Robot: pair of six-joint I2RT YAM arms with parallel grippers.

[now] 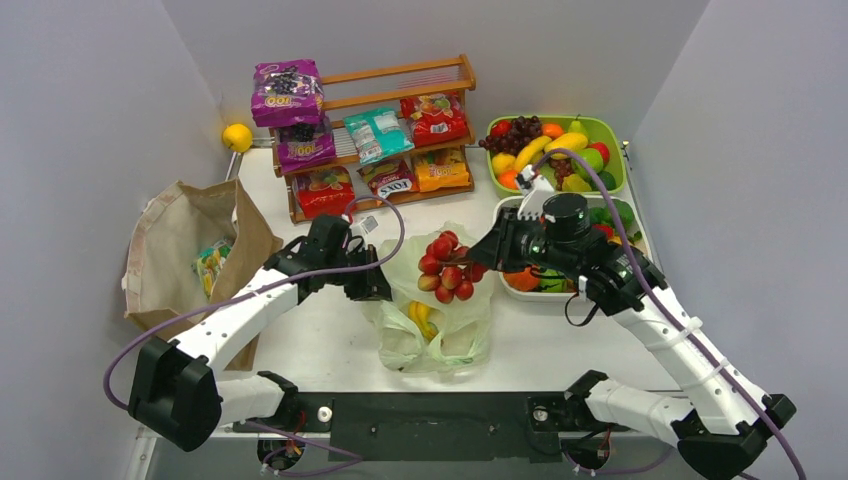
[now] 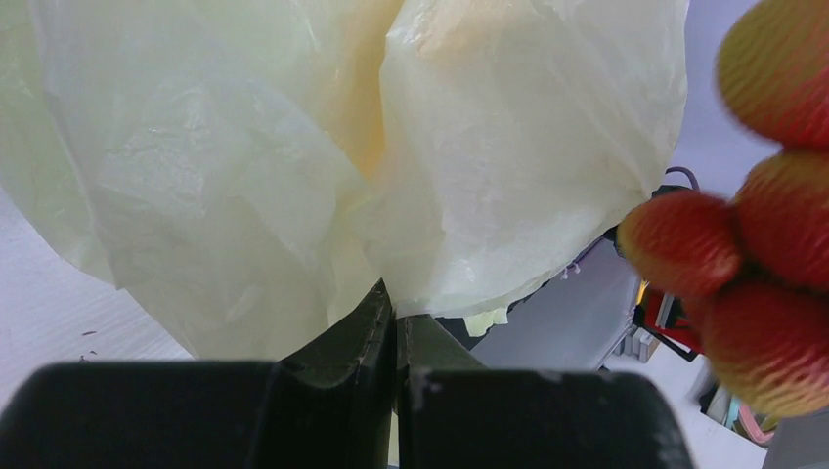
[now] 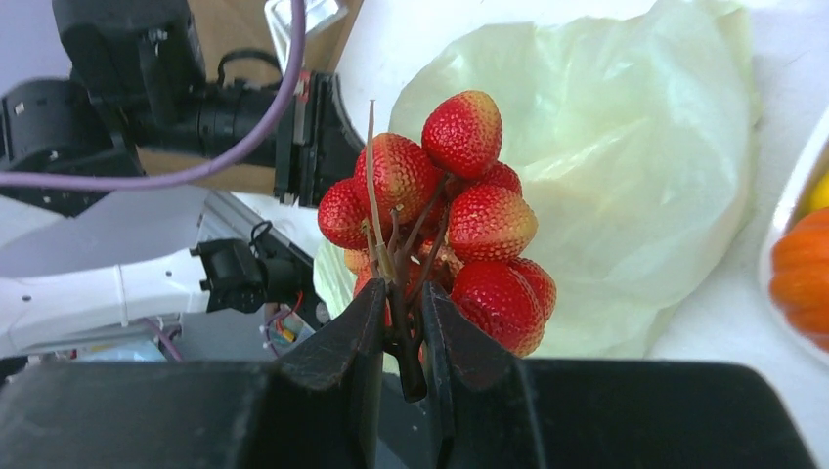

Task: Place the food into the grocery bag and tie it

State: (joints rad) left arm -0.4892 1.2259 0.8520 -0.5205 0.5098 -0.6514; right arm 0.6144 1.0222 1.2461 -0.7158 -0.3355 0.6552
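While only the overhead view shows the yellow banana (image 1: 424, 318) inside the grocery bag (image 1: 468, 342) between the 2 arms, the right wrist view shows the right gripper (image 3: 401, 305) nipping the brown stem of the red berry bunch (image 3: 469, 210) above it. The left gripper (image 2: 394, 311) is pressed together, apparently pinching bag plastic.

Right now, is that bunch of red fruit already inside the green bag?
Not yet: the red fruit bunch hangs by its stem from the right gripper, above the grocery bag.
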